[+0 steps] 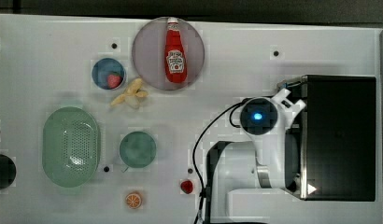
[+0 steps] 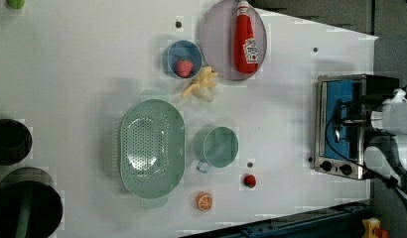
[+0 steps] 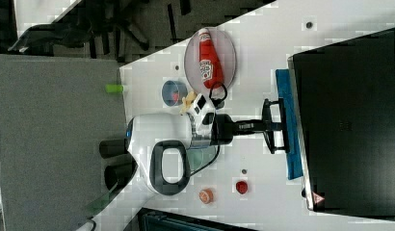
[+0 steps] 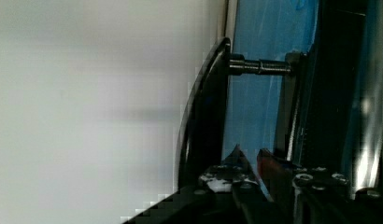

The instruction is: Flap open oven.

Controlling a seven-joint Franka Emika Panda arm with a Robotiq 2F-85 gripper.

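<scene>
Closest to your wrist camera, the gripper (image 4: 248,161) has its fingers drawn narrow, and they appear to pinch the dark bar handle (image 4: 203,116); you hold there because the handle stands off the blue glass door (image 4: 269,42) on a short post, giving leverage to swing the flap. Beyond it, the oven (image 1: 341,135) sits at the worktop's (image 1: 49,51) edge on the top view's right, door facing the arm.
</scene>
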